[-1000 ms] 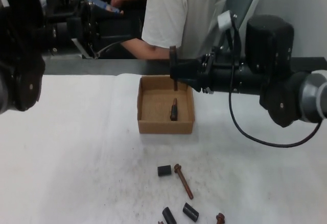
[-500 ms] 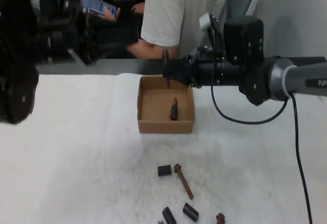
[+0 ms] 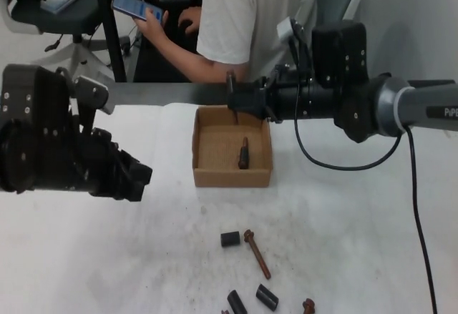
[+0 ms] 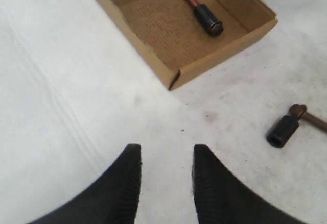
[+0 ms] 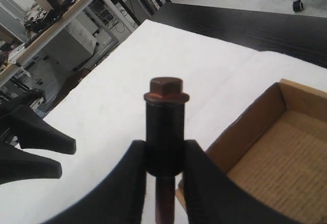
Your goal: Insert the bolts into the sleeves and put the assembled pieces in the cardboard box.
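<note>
The cardboard box (image 3: 232, 179) already contains one assembled piece (image 3: 243, 154). A second assembled piece (image 5: 165, 124) is clamped upright in the right gripper (image 5: 164, 169) over the box's far rim, not yet deposited. The left gripper (image 4: 163, 183) is positioned beside the box, well open and empty. Unassembled sleeves (image 3: 230, 239) and bolts (image 3: 255, 252) lie well in front of the box. No obstruction is judged present.

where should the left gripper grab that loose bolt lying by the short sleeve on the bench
Grip the bolt at mid-shank, coming straight down from above with the jaws across its length. It lies flat, its head close beside the sleeve, so the bare shank likely gives the open left gripper the clearest room.
</note>
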Tool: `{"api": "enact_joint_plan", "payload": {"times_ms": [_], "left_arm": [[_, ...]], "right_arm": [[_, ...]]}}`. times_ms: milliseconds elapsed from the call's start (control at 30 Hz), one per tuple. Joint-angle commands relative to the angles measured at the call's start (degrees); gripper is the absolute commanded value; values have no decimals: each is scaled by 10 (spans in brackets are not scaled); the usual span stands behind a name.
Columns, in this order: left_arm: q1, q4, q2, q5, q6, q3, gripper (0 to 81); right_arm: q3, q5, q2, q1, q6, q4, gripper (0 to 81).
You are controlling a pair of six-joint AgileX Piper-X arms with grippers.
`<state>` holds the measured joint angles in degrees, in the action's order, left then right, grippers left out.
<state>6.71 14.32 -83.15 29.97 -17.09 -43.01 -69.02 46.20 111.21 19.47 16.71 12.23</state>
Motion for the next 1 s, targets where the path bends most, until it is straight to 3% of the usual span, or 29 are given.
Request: {"api": "enact_joint_plan", "payload": {"times_ms": [0,133,567,967], "left_arm": [[4,1,6,-30,-15,-11,320],[4,1,6,-31,6,-23,320],[4,5,37,-22,11,-29,320],[4,5,45,-20,13,-29,320]], "right_arm": [[-8,-8,-5,-2,-27,-26,8],[-8,-16,-5,-2,-68,-65,8],[-24,-28,41,1,-48,-73,8],[-128,-65,84,0,-103,-200,8]]}}
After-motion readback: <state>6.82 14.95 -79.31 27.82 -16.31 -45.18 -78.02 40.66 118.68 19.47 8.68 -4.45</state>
